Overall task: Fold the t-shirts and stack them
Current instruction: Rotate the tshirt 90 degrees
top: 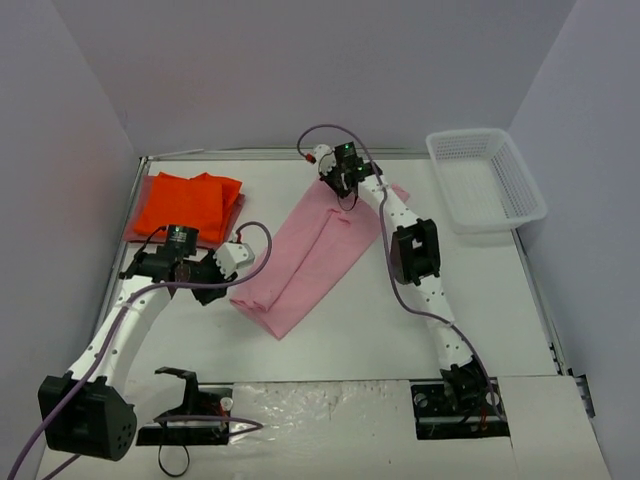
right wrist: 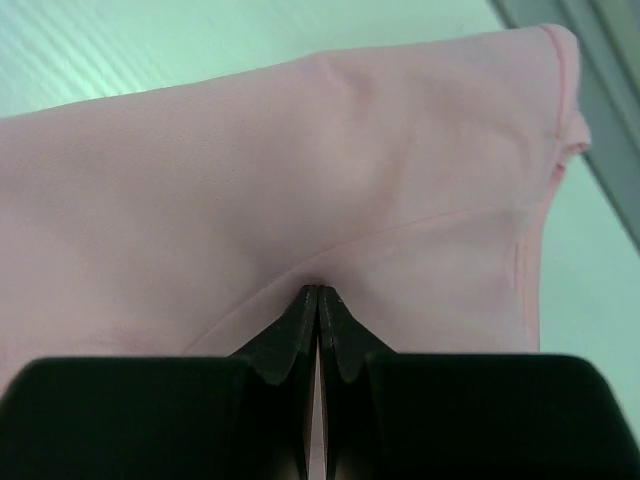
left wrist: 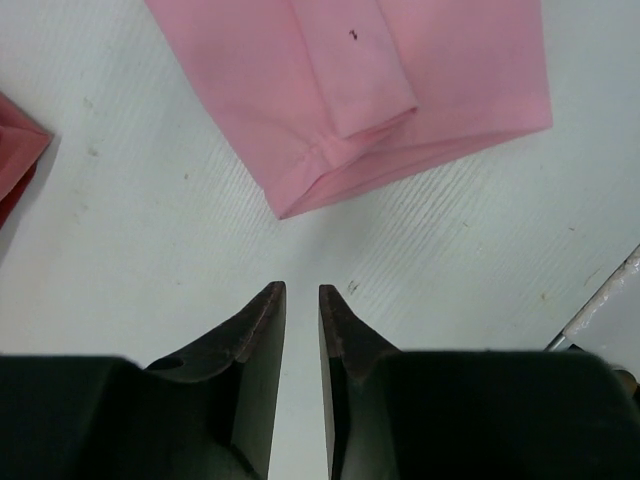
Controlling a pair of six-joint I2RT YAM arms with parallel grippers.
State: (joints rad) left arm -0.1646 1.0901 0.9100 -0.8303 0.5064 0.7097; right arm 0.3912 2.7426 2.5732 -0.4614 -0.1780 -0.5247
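Observation:
A light pink t-shirt (top: pixel 310 255) lies folded into a long strip slanting across the middle of the table. My right gripper (top: pixel 343 188) is at its far end, shut on a pinch of the pink cloth (right wrist: pixel 330 200). My left gripper (top: pixel 218 282) hovers just left of the strip's near corner (left wrist: pixel 300 195). Its jaws are a little apart with only bare table between them. A bright orange t-shirt (top: pixel 190 200) lies folded at the back left. A dull pinkish-red cloth (left wrist: pixel 15 160) shows at the left edge of the left wrist view.
A white plastic mesh basket (top: pixel 487 180) stands at the back right corner. Grey walls close in the table at the back and sides. A metal rail (top: pixel 540 290) runs along the table's right edge.

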